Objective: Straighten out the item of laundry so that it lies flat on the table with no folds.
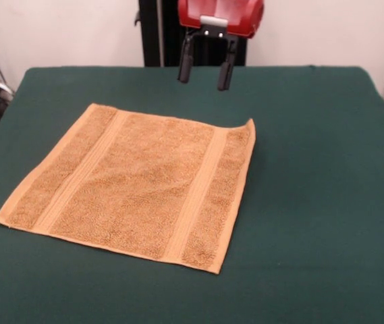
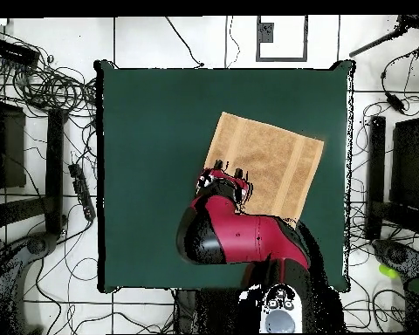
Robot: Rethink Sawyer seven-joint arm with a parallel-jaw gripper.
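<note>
One towel (image 1: pixel 134 189) spread nearly flat on green bench (image 1: pixel 313 202), far corner (image 1: pixel 249 125) slightly curled; hand (image 1: pixel 206 74) parted and empty, raised clear above far edge, likely released.

Towel (image 1: pixel 134 189) flat on table (image 1: pixel 313 202).

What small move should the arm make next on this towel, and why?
Probably none beyond drawing back, or at most a light press on one corner. The towel lies spread on the table with both woven bands straight and no fold showing; only its far corner curls up slightly. The gripper hangs open above the far edge, holding nothing.
</note>
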